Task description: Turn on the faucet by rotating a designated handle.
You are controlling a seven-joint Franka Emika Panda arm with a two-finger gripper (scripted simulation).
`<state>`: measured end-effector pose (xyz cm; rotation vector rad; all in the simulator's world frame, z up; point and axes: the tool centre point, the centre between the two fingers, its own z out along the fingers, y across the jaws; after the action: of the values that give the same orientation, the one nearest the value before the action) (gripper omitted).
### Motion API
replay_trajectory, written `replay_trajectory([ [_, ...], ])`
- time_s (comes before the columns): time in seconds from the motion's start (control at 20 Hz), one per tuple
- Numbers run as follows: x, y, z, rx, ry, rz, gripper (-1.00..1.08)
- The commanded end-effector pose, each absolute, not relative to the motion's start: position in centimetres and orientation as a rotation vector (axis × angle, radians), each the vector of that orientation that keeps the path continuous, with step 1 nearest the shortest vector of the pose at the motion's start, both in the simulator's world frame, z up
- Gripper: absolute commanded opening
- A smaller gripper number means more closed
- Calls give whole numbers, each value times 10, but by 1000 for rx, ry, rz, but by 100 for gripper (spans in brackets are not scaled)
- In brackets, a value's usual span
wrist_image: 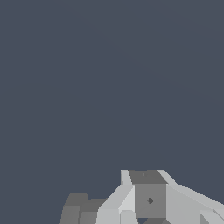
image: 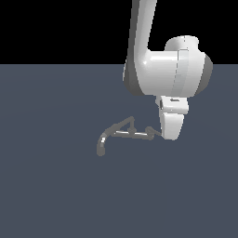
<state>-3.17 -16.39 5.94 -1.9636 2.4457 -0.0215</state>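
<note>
**Gripper low beside the faucet's handle end**

Although the wrist view is the nearest one, it tells little: only the blocky white and grey parts of the gripper (wrist_image: pixel 146 199) show against the plain dark grey-blue floor (wrist_image: pixel 109 87), and no part of the faucet is seen there. From this picture I cannot tell if the jaws are spread or closed.

In the exterior view, the faucet (image: pixel 122 134) stands on the floor (image: pixel 56 195) about in the middle of the picture. Its hooked spout (image: pixel 101 143) curves down at the exterior view's left end. From there a thin shiny bar (image: pixel 131 135) runs toward the exterior view's right, and a longer slanted rod (image: pixel 122 124) rises to a peak above it. The handle (image: pixel 151 132), a short grey stub with a small round hub, sits at the right end of the bar.

The gripper (image: pixel 171 125) hangs just at the exterior view's right of the handle, with its white body pointing down. The handle's tip seems to touch or to go behind the gripper's lower edge, but I cannot say which. The fingers are hidden by the white body, so the jaws' state cannot be told here either.

Behind and above, the thick white arm (image: pixel 162 65) goes up out of the picture, in front of the black background.
</note>
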Motion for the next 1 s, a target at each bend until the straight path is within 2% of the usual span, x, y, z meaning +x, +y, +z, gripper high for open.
replay_trajectory([
  [0.0,-37,-150,60,-1976,2437,-12,-100],
  [0.35,-54,-125,61,-1985,2435,0,-100],
  [0.4,-54,-125,61,-1985,2435,0,-100],
  [0.45,-57,-148,59,-1945,2475,-7,-100],
  [0.85,-42,-91,61,-1985,2435,0,-100],
  [0.9,-42,-91,61,-1985,2435,0,-100],
  [0.95,-57,-134,59,-1909,2519,-3,-100],
])
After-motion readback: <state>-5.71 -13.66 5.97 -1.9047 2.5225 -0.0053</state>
